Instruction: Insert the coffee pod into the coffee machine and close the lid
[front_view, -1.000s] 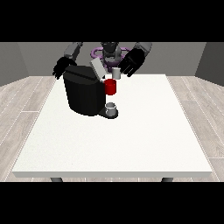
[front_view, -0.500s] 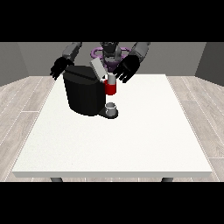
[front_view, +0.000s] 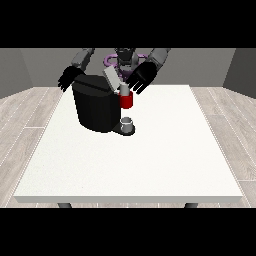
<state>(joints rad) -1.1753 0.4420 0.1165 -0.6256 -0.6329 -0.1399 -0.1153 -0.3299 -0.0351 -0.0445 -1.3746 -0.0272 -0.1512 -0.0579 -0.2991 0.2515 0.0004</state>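
The coffee pod is the small pale piece (front_view: 123, 89) held over the red brew head (front_view: 126, 101) of the coffee machine (front_view: 98, 106), just below the hand at the view's right. The machine is a black, rounded block standing on the far left part of the large white table (front_view: 150, 160). Its grey lid (front_view: 112, 78) is tilted up and open, leaning back toward the robot. Under the red head a small grey cup (front_view: 127, 122) stands on the machine's dark base.

The table rests on a floor of pale wood planks (front_view: 30, 115), with grey walls (front_view: 210, 65) behind it.

The hand at the view's right (front_view: 142, 76) is above and just behind the red head, palm facing the camera, its black fingers spread and pointing down and toward the lid; they hold the small pale coffee pod. The hand at the view's left (front_view: 68, 79) is at the machine's far upper corner, its fingers relaxed and hanging down; whether it touches the housing cannot be told.

The robot's torso (front_view: 125, 57) is largely hidden behind the machine and the arms, and the table's legs are cut off at the lower edge.
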